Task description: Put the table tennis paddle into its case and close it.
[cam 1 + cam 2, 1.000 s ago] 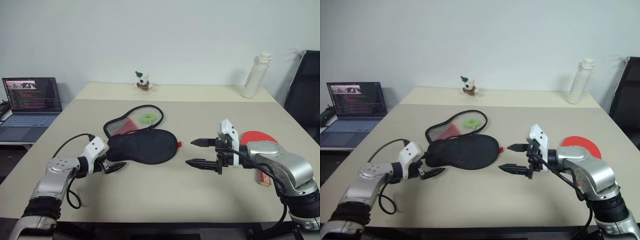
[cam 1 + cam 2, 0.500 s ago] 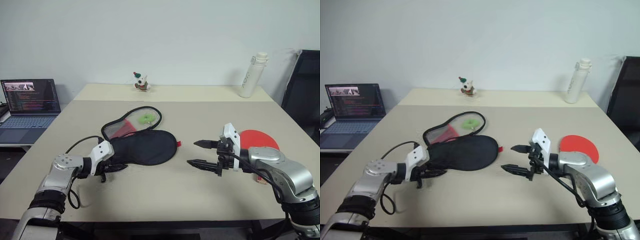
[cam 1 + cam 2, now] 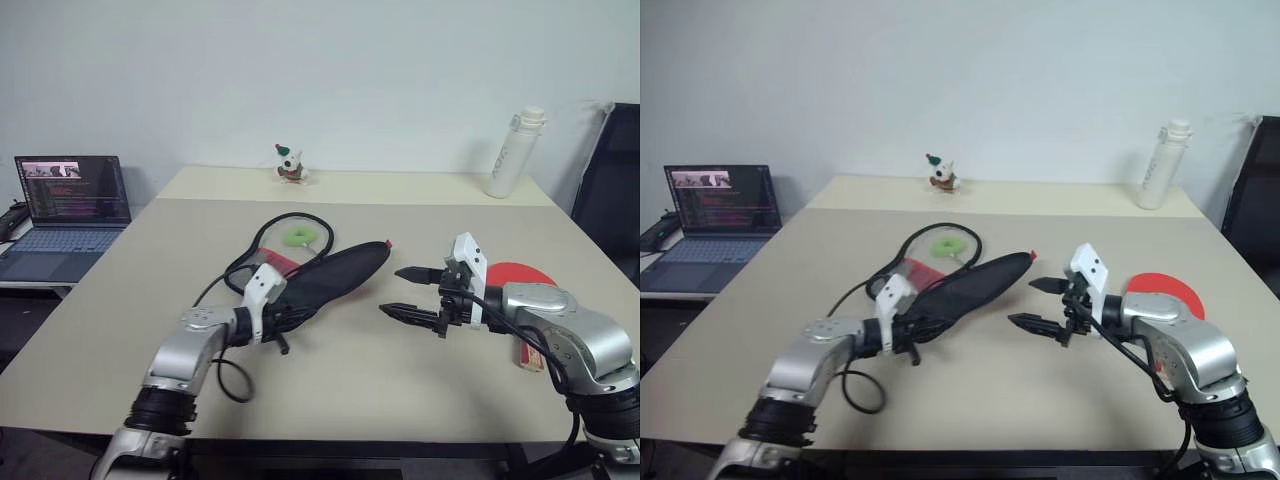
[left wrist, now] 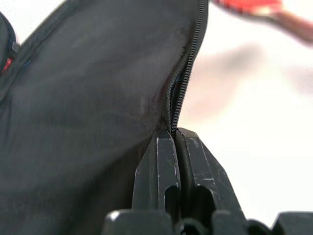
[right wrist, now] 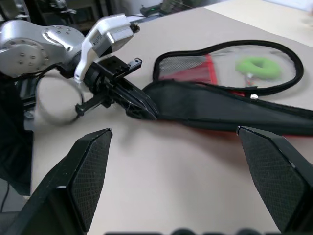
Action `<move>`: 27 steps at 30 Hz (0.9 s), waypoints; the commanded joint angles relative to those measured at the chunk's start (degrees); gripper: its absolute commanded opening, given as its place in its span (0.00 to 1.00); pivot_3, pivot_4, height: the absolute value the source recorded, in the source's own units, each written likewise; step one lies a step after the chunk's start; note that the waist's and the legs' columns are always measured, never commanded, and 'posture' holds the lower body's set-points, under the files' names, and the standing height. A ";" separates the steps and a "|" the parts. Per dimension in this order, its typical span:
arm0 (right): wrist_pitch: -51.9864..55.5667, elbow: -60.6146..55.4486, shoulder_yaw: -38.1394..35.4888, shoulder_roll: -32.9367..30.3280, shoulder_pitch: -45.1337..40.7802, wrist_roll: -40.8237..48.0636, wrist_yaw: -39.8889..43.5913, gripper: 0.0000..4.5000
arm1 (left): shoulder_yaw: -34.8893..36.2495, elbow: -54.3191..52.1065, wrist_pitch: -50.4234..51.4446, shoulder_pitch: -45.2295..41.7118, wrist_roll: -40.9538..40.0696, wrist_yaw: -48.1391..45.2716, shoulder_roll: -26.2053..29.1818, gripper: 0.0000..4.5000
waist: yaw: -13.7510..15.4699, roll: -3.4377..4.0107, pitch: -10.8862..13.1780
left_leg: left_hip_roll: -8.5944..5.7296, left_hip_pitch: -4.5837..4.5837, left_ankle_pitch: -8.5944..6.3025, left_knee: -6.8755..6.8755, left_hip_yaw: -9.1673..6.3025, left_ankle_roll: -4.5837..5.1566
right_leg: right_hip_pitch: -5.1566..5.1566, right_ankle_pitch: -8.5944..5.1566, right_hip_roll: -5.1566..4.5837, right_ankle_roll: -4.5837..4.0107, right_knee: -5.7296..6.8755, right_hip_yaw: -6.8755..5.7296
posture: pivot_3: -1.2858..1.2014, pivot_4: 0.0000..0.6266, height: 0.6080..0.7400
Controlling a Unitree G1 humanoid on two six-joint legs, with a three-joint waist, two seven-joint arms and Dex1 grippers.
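Observation:
The case (image 3: pixel 335 275) lies open at mid-table. Its black half is raised on edge and tilted, while its mesh half with the green pull (image 3: pixel 297 237) lies flat behind. My left gripper (image 3: pixel 283 318) is shut on the zipper edge of the black half, and the left wrist view shows its fingertips (image 4: pixel 166 142) pinching that edge. To the right of the case my right gripper (image 3: pixel 392 291) hangs open above the table, pointing at the case and holding nothing. The table tennis paddle (image 3: pixel 520 275) lies red face up on the table behind my right forearm, which partly hides it.
An open laptop (image 3: pixel 65 195) sits on a low stand to the left. A small toy figure (image 3: pixel 290 165) and a white bottle (image 3: pixel 510 152) stand at the table's far side. A black chair (image 3: pixel 610 180) is at the right edge.
My left gripper closed on the case's black half and swung right, tipping that half up on edge. The right gripper stayed open, almost still.

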 commanded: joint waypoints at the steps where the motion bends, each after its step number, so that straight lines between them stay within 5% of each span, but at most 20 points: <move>1: -0.49 -0.34 -1.41 -1.19 -1.51 0.41 0.83 1.00 | -2.35 0.48 0.99 -3.50 1.15 3.25 -2.70 0.00 | -0.17 0.00 0.00 | -0.01 0.00 0.00 0.01 0.00 0.00 | 0.01 0.00 0.00 0.00 0.00 0.02 | 0.52 0.24 1.00; 5: -0.37 -0.29 -1.69 -1.71 -1.79 0.34 0.74 1.00 | -4.65 2.85 0.11 -4.60 3.14 4.61 -3.74 0.00 | -0.61 0.00 0.00 | -0.02 0.00 0.02 0.05 0.01 -0.04 | 0.00 0.00 0.02 0.00 -0.02 0.10 | 0.52 0.24 1.00; 14: 2.62 0.14 -1.73 -0.58 -0.38 1.44 -1.79 1.00 | -0.49 -6.05 0.76 0.85 -2.12 0.18 1.42 0.61 | -0.61 0.01 0.00 | 0.00 0.00 0.04 0.05 0.02 -0.08 | 0.00 0.00 0.01 0.00 -0.06 0.09 | 0.52 0.24 1.00; 20: 13.55 2.24 1.07 3.25 -0.83 1.48 -9.50 1.00 | 8.69 -14.08 4.31 8.80 -11.58 -5.20 9.90 0.61 | -0.74 0.02 0.01 | 0.06 0.04 0.13 -0.04 0.02 -0.22 | -0.03 -0.01 0.01 -0.02 -0.03 0.07 | 0.52 0.24 1.00; 27: 21.45 8.17 0.69 14.08 -3.47 0.43 -20.47 1.00 | 14.47 -15.37 2.44 13.22 -13.09 -4.62 15.09 0.61 | -0.54 0.01 0.01 | 0.01 0.04 0.12 -0.05 -0.01 -0.20 | 0.00 -0.01 -0.02 -0.02 0.00 0.01 | 0.52 0.24 1.00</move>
